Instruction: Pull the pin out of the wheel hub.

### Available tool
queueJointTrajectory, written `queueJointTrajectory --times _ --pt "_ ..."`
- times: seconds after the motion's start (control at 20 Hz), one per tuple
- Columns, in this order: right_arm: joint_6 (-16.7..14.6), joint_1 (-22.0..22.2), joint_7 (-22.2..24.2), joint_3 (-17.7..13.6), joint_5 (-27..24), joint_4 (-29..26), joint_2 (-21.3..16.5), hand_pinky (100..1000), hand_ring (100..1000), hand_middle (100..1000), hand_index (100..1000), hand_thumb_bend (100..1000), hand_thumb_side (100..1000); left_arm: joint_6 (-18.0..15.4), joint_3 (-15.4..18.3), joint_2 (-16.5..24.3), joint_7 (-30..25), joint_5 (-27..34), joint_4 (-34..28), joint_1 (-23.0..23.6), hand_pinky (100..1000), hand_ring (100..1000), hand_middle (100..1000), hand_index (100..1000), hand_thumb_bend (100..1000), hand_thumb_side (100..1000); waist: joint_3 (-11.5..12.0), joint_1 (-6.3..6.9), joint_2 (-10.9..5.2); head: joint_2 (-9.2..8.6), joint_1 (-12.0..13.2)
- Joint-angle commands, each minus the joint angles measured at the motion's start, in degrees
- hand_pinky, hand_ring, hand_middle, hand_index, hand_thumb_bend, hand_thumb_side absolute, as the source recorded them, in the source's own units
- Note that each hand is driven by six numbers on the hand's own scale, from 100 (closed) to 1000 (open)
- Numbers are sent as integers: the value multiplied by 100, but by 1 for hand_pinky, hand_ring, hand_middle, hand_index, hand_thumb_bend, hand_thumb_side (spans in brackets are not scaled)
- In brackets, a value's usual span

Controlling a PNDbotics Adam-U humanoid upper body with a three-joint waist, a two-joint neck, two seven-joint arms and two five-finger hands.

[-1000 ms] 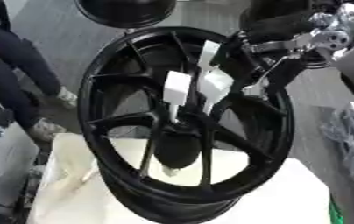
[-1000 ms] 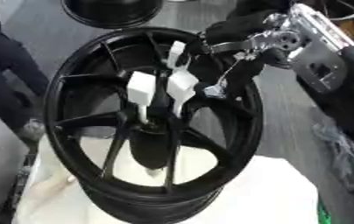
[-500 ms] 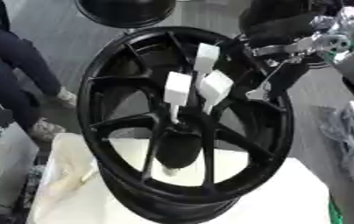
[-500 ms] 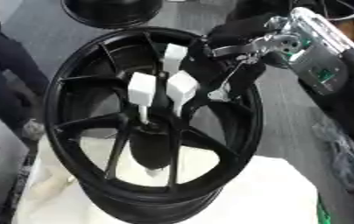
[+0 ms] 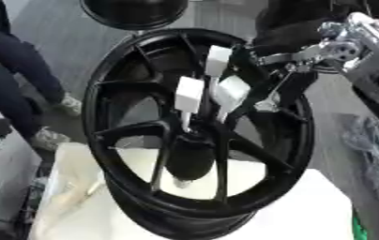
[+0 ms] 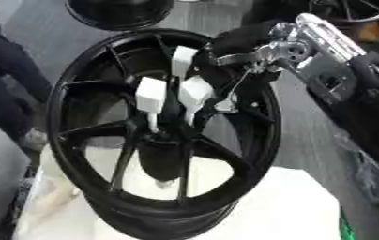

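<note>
Wheel hub point(image 5: 143, 140) lies face up on your table — three white pins point(image 5: 189, 93) in it; right hand point(image 6: 250, 40) beside rim, grip unclear.

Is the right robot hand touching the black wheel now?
Cannot tell. In the right eye view the right robot hand overlaps the upper right rim of the wheel, black on black, showing neither contact nor gap.

You see the wheel hub point(image 5: 199, 136) lying face up on the counter point(image 5: 307, 206). Three pins point(image 5: 189, 93) sit near its centre, and your right robot hand point(image 6: 250, 42) is at its upper right rim.
</note>
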Motion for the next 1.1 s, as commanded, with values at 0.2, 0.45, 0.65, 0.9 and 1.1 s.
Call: queueJointTrajectory --times 0.2,0.45,0.65,0.9,1.1 --pt "-577 -52 675 -159 -168 -87 -137 542 330 512 638 146 363 4 -3 103 -1 -3 -111 -43 540 480 463 618 422 100 3 17 -78 -12 -25" --pt "-437 -48 675 -285 -304 -208 -218 535 323 467 586 110 353 7 -2 110 1 -2 -107 -39 539 480 462 618 423 100 -3 13 -92 -3 -21" --pt "-229 -162 675 -582 -547 -255 -324 534 327 464 583 100 343 15 10 127 4 -10 -96 -20 539 480 462 619 424 100 -48 -1 -127 22 26" --pt "103 -299 530 -1153 -958 -334 -633 535 342 461 585 100 311 18 48 151 36 -24 -88 21 540 480 462 619 424 100 -158 -23 -162 45 108" --pt "446 -241 179 -1754 -1334 -390 -1062 535 363 457 588 100 215 16 107 165 92 -43 -86 85 540 480 462 620 422 100 -322 -15 -208 85 230"
